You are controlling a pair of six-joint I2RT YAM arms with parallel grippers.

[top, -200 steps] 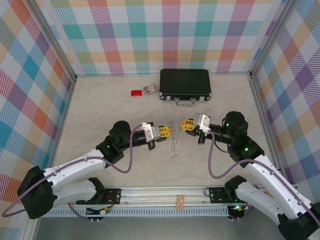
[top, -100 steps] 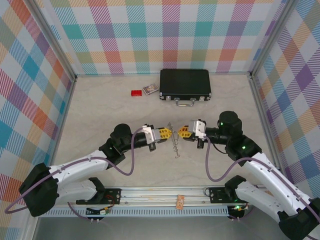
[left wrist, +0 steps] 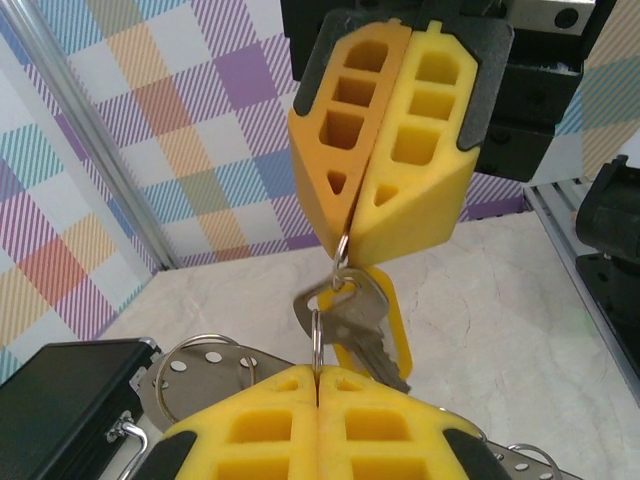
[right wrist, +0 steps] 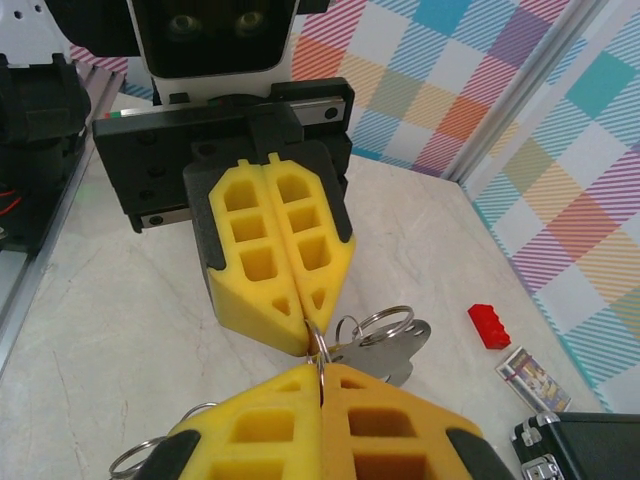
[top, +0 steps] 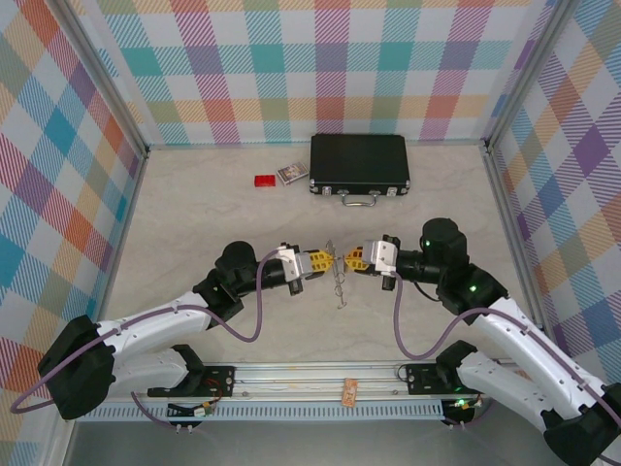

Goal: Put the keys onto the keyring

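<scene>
Plaid walls (top: 330, 68) in many colours are enclosing a pale marbled tabletop (top: 194, 223), and a black case (top: 359, 163) is lying at the far side with its silver handle (top: 357, 200) facing the arms. Compared with a second ago, the right gripper (top: 349, 258) is sitting slightly nearer. The left gripper (top: 330, 260) has hardly moved, and the two yellow-padded tips are almost touching at mid-table. Both claws are pressed fully closed, each pinching thin grey wire of the keyring (top: 338, 282); which strand each one is holding cannot be told. From above, the keyring is running with its long axis near to far, most of it on the near side of the pinch, though whether it is reaching the table is unclear. In the left wrist view the silver key (left wrist: 360, 318) and a yellow tag (left wrist: 400, 325) are hanging together between the two pairs of pads, the key's head up at the pinch, its blade slanting down and to the right. Left of the case, a red block (top: 264, 181) and a small printed box (top: 291, 174) are lying side by side; the box's print is too small to read.
</scene>
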